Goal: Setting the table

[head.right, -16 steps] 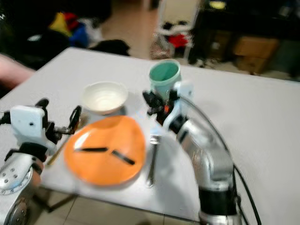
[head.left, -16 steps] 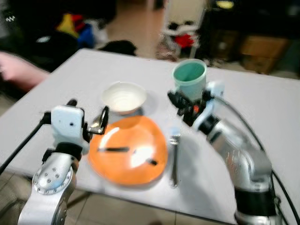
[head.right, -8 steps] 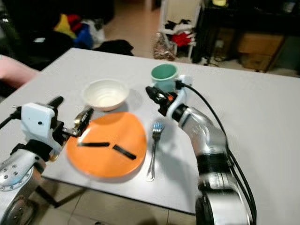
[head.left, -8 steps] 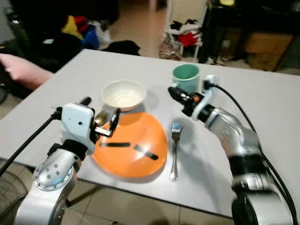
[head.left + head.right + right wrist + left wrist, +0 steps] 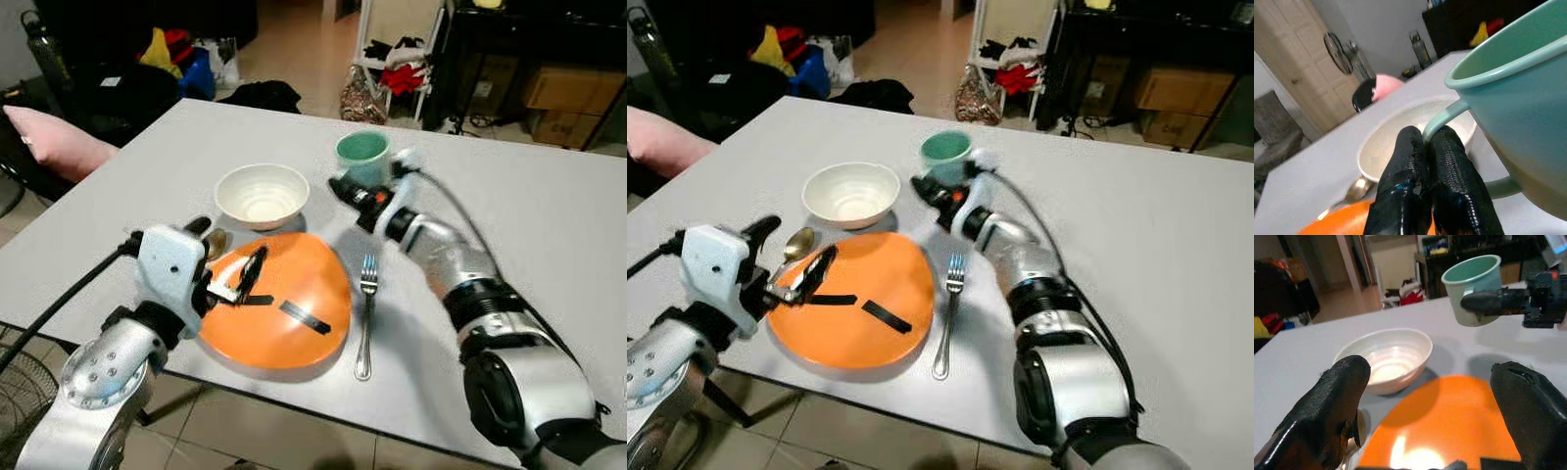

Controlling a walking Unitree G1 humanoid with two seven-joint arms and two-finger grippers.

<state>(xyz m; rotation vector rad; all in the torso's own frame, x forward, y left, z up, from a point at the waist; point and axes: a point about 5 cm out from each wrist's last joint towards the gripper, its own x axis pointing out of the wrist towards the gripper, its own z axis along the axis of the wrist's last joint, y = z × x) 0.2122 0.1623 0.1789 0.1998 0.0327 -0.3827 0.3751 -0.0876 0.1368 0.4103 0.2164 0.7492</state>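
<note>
Right gripper (image 5: pixel 345 188), fingers pressed together, apparently pinches the handle of the green mug (image 5: pixel 361 157) above the white tabletop (image 5: pixel 549 245) while the left gripper (image 5: pixel 240 279) hovers spread above the orange plate (image 5: pixel 294 333).

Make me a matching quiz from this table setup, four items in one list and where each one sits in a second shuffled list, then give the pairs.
Items:
1. fork
2. white bowl
3. green mug
4. spoon

Places:
A. its handle at the right gripper
B. on the table along the right side of the orange plate
C. at the plate's left edge, beside the left gripper
D. just beyond the plate's far edge

Pairs: 1-B, 2-D, 3-A, 4-C
</note>
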